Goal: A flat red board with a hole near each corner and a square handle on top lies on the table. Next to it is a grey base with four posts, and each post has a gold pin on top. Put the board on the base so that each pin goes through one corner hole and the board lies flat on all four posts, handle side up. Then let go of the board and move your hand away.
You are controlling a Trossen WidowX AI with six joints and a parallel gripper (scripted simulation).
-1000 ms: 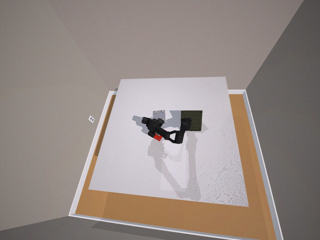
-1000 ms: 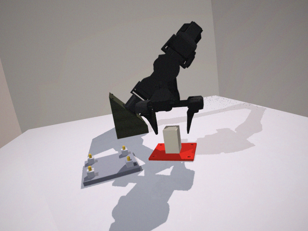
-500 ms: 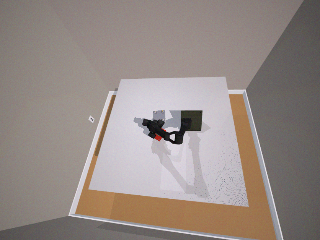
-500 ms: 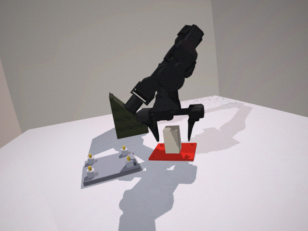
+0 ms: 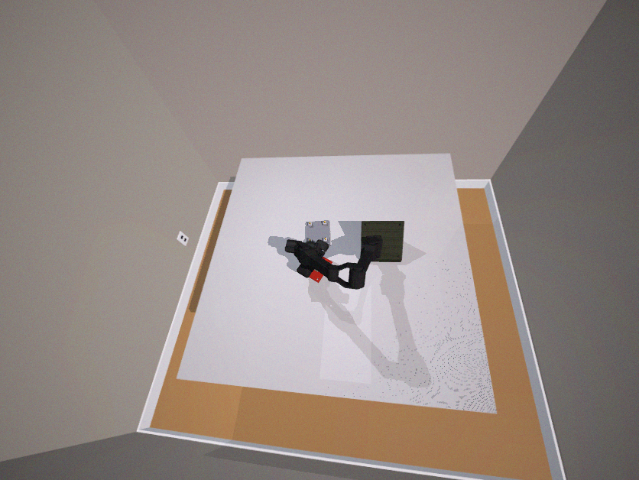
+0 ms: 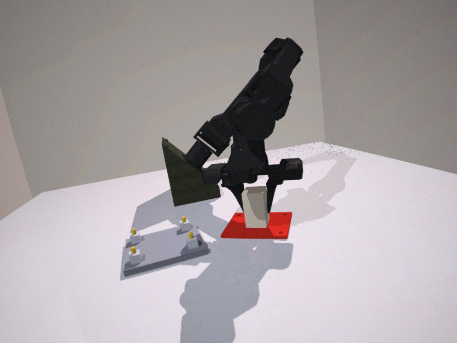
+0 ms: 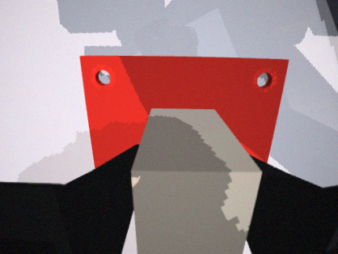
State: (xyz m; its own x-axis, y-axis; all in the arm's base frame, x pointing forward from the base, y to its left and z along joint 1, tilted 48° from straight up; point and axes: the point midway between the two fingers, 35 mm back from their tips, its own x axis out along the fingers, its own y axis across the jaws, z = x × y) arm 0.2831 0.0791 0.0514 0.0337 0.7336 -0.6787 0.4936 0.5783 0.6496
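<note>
Red shows low in the middle of the exterior view, where the flat board (image 5: 316, 277) (image 6: 279, 223) (image 7: 182, 82) lies on the pale surface (image 5: 257, 330) (image 6: 92, 306) (image 7: 32, 101). Its square, beige-grey handle (image 6: 256, 208) (image 7: 194, 210) stands upright on top, and the black pincer (image 5: 313, 262) (image 6: 256, 211) (image 7: 182, 152) is pinching that handle, one finger against each side. The fingers point downward, with their tips a little above the board. Small round holes are visible near the board's corners in the exterior view; the wrist view shows the two along its upper edge.

To the left of the board in the exterior view, and apart from it, is the grey base (image 5: 316, 232) (image 6: 162, 245). Four pale posts rise from it, each with a gold pin on top, and the board is not on any of them. From the top view, the base sits just above the board near the centre of the frame, partly covered by the black arm (image 5: 356, 276) (image 6: 255, 114).

Dark green, the wedge-shaped block (image 5: 393, 240) (image 6: 188, 184) stands behind the base in the exterior view, with part of the arm in front of it; from the top view it is right of centre. Shadow falls across part of the board and handle, and a broad grey shadow reaches the bottom edge of the exterior frame.
</note>
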